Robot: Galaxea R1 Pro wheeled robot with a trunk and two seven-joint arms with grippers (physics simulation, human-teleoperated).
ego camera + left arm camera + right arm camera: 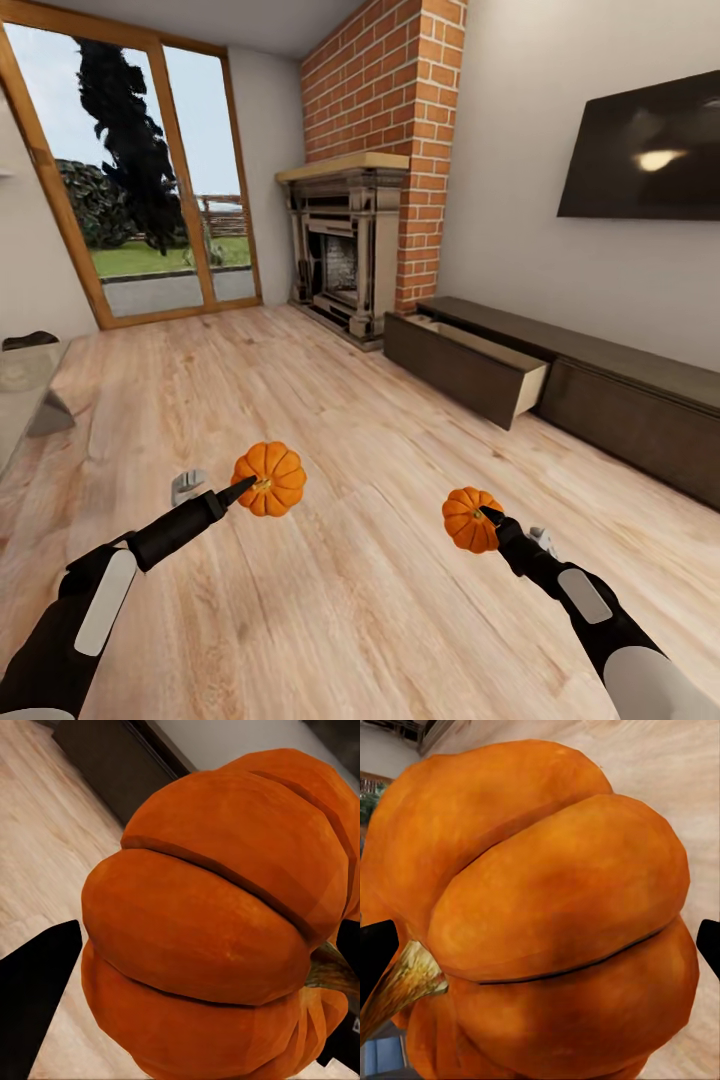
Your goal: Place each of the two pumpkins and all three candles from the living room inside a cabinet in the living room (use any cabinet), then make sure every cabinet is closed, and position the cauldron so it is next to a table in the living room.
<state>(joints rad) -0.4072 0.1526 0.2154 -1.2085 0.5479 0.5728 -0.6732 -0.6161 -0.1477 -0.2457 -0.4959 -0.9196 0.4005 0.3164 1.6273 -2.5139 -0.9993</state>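
Jaws of the left gripper (262,482) were closed on one round, ribbed, bright-orange pumpkin (270,478), and those of the right gripper (483,517) on the second orange pumpkin (470,519); both were carried well above the light wood plank floor (330,420), probably so both could go into storage in one trip. In the left wrist view, black fingers (34,997) flanked that pumpkin (217,922); the right wrist view showed the other (547,915) with its pale stem. Ahead to the right, the long, low dark-brown wooden cabinet (600,385) stood with one front (465,375) pulled out, showing a pale interior. Nothing blocked the floor between. A brick column (415,120), fireplace (345,250) and wall-mounted black TV (645,150) stood beyond.
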